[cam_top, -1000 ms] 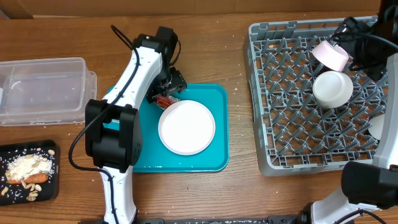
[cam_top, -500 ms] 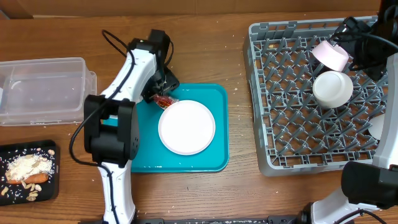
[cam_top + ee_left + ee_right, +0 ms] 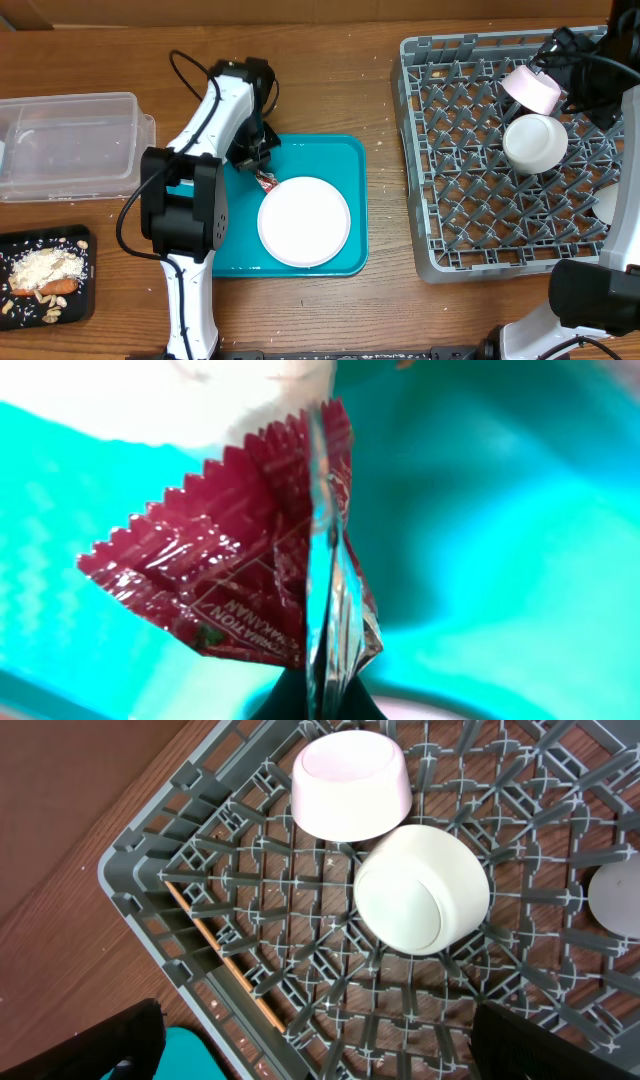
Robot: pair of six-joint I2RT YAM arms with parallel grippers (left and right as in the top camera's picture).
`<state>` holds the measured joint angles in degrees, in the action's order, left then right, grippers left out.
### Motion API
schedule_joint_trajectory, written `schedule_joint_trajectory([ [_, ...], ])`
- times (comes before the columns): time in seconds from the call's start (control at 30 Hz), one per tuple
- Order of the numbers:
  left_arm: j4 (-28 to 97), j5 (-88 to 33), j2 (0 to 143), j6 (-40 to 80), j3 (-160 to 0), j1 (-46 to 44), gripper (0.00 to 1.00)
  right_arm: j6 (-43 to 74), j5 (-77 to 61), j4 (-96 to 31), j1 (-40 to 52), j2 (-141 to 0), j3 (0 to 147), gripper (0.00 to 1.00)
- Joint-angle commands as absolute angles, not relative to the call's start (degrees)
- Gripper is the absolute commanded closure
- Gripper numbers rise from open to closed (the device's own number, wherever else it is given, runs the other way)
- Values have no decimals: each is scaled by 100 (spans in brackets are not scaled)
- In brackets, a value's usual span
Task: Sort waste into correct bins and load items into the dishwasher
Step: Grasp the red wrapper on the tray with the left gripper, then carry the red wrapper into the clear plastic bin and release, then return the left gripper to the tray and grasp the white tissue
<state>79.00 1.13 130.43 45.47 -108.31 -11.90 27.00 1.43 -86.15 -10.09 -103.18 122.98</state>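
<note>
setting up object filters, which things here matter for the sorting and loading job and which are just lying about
In the job: red wrapper, white plate, dish rack, clear tub, black scraps tray.
Just there: teal tray, pink bowl, white cup, both already racked.

Tabletop (image 3: 330, 80) layout, referred to the tray (image 3: 335, 155). On the tray, front-right: plate (image 3: 304, 222). Over its rear-left, just beside the plate: wrapper (image 3: 266, 180). Right of the tray: rack (image 3: 410, 150), holding bowl (image 3: 531, 89) and cup (image 3: 535, 142). Left of the tray: box (image 3: 70, 145). Front-left of the tray: food dish (image 3: 45, 275).
</note>
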Motion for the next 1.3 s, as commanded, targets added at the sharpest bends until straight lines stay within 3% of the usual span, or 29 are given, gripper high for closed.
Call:
schedule_joint_trajectory([
  [0.0,8394,189,13028,4501,-11710,-1192,96,2707,137,-8580,-1026,-10287,12307,0],
  [0.27,9251,152,13026,4150,-13242,-1188,96,2707,137,-8580,-1026,-10287,12307,0],
  [0.43,9660,1039,13026,4112,-14302,-919,96,2707,137,-8578,-1026,-10287,12307,0],
  [0.63,9574,1959,12988,4464,-15329,108,94,2707,137,-8580,-1026,-10287,12307,0],
  [0.8,9207,1957,13002,4840,-15093,1234,82,2707,137,-8580,-1026,-10287,12307,0],
  [0.97,8949,1870,13010,4847,-14794,2132,87,2707,137,-8580,-1026,-10287,12307,0],
  [1.0,8936,1787,13010,4847,-14735,2274,82,2707,137,-8580,-1026,-10287,12307,0],
  [1.03,8932,1649,13010,4847,-14663,2438,65,2705,137,-8580,-1026,-10287,12307,0],
  [1.07,8930,1435,13010,4845,-14573,2633,25,2705,134,-8580,-1026,-10287,12307,0],
  [1.1,8930,1275,13010,4842,-14501,2751,0,2705,137,-8580,-1026,-10287,12307,0],
  [1.27,8960,427,13010,4412,-14298,3033,0,2705,137,-8580,-1026,-10287,12307,0],
])
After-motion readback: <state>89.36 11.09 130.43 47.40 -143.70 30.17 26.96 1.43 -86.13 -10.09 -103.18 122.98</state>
